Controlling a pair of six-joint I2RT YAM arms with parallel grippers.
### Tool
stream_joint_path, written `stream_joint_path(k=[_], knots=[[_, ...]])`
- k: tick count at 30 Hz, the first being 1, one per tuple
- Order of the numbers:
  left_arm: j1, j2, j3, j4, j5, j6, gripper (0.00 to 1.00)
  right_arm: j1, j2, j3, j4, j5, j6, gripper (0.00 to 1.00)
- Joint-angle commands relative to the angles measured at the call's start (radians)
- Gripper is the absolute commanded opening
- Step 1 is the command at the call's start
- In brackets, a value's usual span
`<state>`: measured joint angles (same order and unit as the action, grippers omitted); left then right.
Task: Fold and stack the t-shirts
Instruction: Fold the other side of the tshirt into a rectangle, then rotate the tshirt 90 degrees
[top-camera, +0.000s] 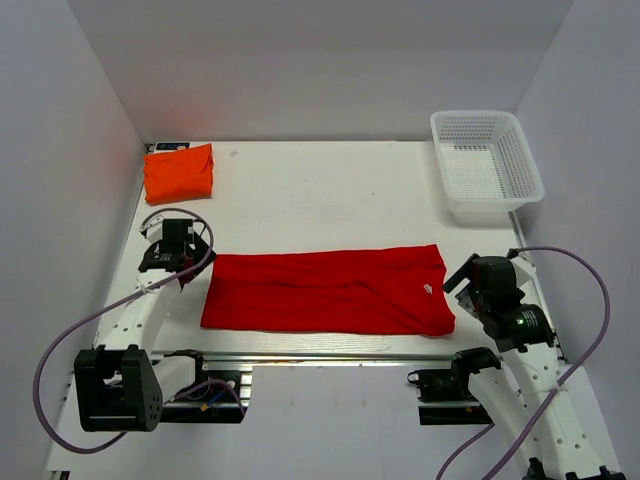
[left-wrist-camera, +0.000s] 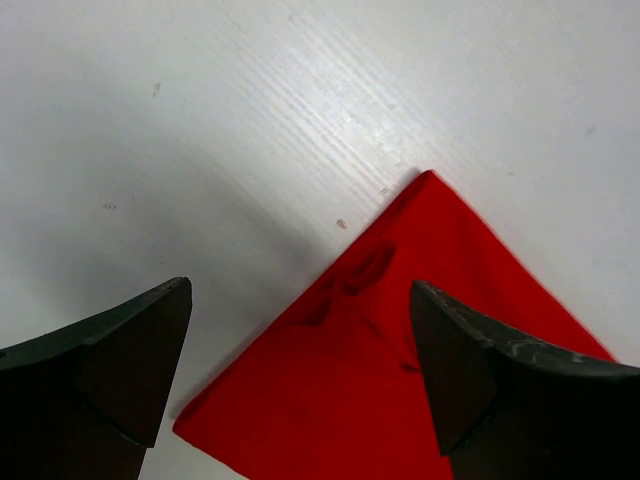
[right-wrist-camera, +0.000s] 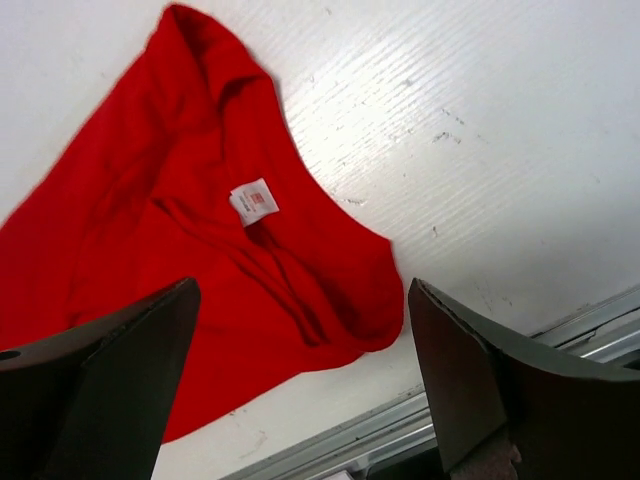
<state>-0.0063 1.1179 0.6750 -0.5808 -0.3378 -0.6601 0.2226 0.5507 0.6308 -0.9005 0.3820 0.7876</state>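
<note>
While orange shirt (top-camera: 179, 172) sits folded, red shirt (top-camera: 325, 290) sprawls.

In the left wrist view the red shirt (left-wrist-camera: 330, 400) runs off the bottom and right edges, and one finger (left-wrist-camera: 500, 390) of the spread left pincer (left-wrist-camera: 300, 290) covers part of the cloth. In the right wrist view the same shirt leaves the frame on the left and dips behind a finger of the parted right pincer (right-wrist-camera: 303, 290); the print on its white label (right-wrist-camera: 254, 201) is too small to read. From above, a dark item (top-camera: 166, 147) behind the orange shirt (top-camera: 180, 172) is mostly hidden.
</note>
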Motion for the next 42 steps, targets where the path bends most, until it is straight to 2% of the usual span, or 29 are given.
stream_joint_path(k=[1,4,7,8,9,10,12,14,16,22,28,29,31,35,36,38,39,40,41,42], knots=[[0.003,-0.047,0.075,-0.027,-0.014,-0.058,1.0,-0.003,-0.028,0.052,-0.032,0.063,0.049,0.9],[0.003,-0.034,0.086,0.036,0.069,-0.024,1.0,-0.003,-0.038,-0.012,0.134,-0.017,-0.032,0.9],[-0.02,0.025,0.107,0.122,0.201,0.068,1.0,-0.002,0.011,-0.074,0.303,-0.19,-0.117,0.9],[-0.02,0.045,0.119,0.153,0.259,0.117,1.0,0.001,0.049,-0.083,0.337,-0.218,-0.12,0.9],[-0.02,0.063,0.12,0.224,0.381,0.137,1.0,0.001,0.098,-0.091,0.365,-0.333,-0.129,0.9],[-0.02,0.103,0.12,0.263,0.443,0.157,1.0,0.001,0.124,-0.118,0.484,-0.368,-0.166,0.9],[-0.04,0.164,0.091,0.352,0.592,0.18,1.0,0.003,0.252,-0.12,0.597,-0.487,-0.204,0.9],[-0.053,0.2,0.081,0.377,0.663,0.191,1.0,0.004,0.34,-0.112,0.63,-0.517,-0.206,0.9],[-0.083,0.227,0.061,0.387,0.663,0.191,1.0,0.012,0.426,-0.109,0.658,-0.564,-0.228,0.9],[-0.119,0.316,-0.029,0.385,0.66,0.191,1.0,0.018,0.529,-0.126,0.733,-0.611,-0.222,0.9],[-0.11,0.318,-0.071,0.207,0.442,0.13,1.0,0.012,0.692,-0.12,0.742,-0.542,-0.179,0.9],[-0.11,0.318,-0.08,0.158,0.43,0.12,1.0,0.008,0.759,-0.112,0.733,-0.522,-0.177,0.9],[-0.11,0.306,-0.09,0.128,0.43,0.103,1.0,0.008,0.81,-0.053,0.729,-0.499,-0.18,0.9],[-0.119,0.247,-0.121,0.092,0.486,0.09,1.0,-0.006,1.057,0.122,0.738,-0.506,-0.183,0.9],[-0.13,0.234,-0.132,0.052,0.487,0.09,1.0,-0.009,1.175,0.16,0.703,-0.508,-0.191,0.9],[-0.139,0.186,-0.141,0.016,0.523,0.08,1.0,-0.009,1.247,0.364,0.66,-0.529,-0.217,0.9],[-0.152,0.169,-0.17,0.001,0.566,0.08,1.0,-0.011,1.349,0.412,0.637,-0.558,-0.226,0.9],[-0.152,0.151,-0.182,-0.008,0.592,0.08,1.0,-0.011,1.383,0.563,0.615,-0.596,-0.228,0.9],[-0.176,0.128,-0.201,-0.008,0.611,0.08,1.0,-0.009,1.417,0.611,0.611,-0.609,-0.232,0.9],[-0.185,0.128,-0.21,-0.008,0.656,0.08,1.0,-0.006,1.525,0.662,0.603,-0.623,-0.237,0.9]])
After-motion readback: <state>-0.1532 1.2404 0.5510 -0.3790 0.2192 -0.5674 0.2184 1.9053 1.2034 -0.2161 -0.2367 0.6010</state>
